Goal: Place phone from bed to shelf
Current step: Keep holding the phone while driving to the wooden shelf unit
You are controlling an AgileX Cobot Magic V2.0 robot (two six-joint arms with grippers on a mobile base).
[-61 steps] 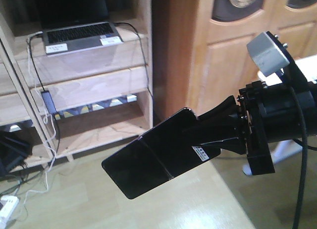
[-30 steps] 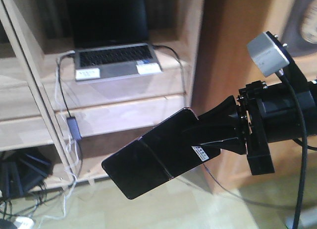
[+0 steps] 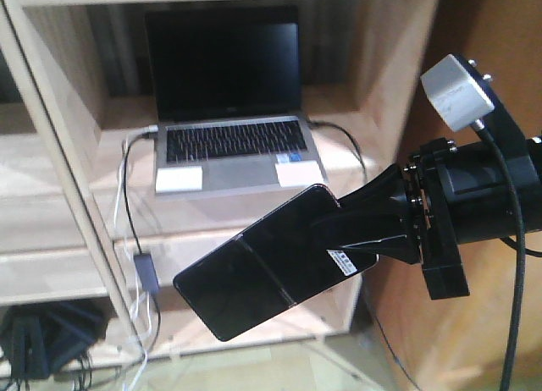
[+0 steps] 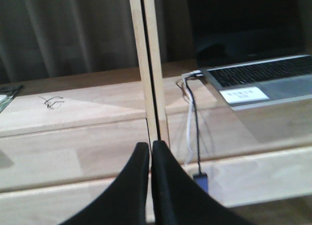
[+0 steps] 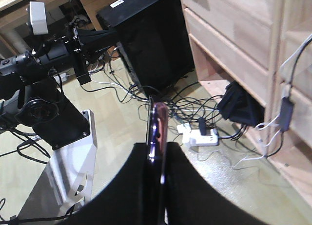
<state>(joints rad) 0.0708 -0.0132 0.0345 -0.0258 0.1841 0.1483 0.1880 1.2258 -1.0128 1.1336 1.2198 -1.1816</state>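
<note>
You're swinging round so the shelf (image 3: 377, 158) and laptop (image 3: 233, 150) are now coming dead ahead, right gripper (image 3: 337, 239) clamping the phone (image 3: 254, 281) mid-air short of it, left gripper (image 4: 150, 159) sitting closed, empty.

Phone (image 3: 254, 277): finished in glossy black, edged in pinkish metal, marked with a white sticker (image 3: 343, 261). Laptop (image 3: 233, 158): cased in grey, keyed in black. Shelf (image 3: 212, 212): made in light grained wood.
</note>
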